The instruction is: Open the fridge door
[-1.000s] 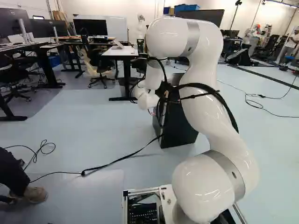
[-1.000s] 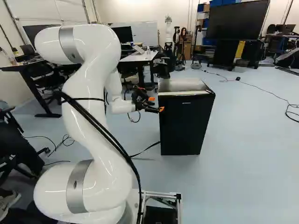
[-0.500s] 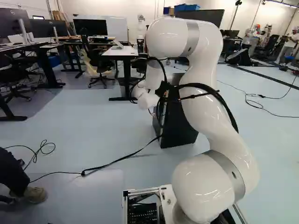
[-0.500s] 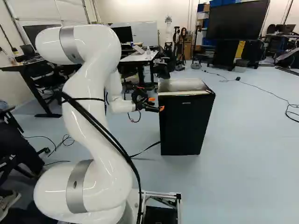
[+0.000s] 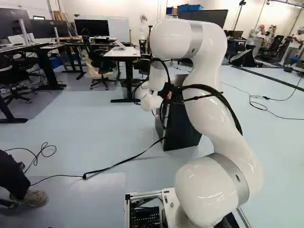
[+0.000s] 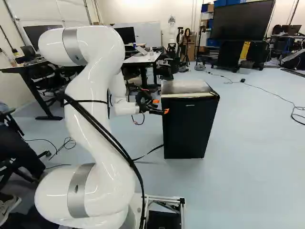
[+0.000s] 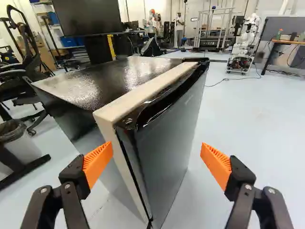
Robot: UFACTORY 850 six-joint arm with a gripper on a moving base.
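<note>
Gripper (image 6: 161,106) near a black fridge (image 6: 190,126), door (image 7: 169,138) closed.
The fingers stand wide apart; in the wrist view the fridge lies ahead, the door's near edge appearing between the orange pads (image 7: 98,163).

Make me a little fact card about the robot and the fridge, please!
robot arm: white, reaching toward the fridge
gripper: open, orange pads wide apart, holding nothing
fridge: small and black, with a shiny top and a pale strip behind the door
fridge door: looks shut
where the door is: its near edge is ahead of the gripper, in the space between the two fingers
floor: pale blue
black cable: lying on the floor near the fridge
</note>
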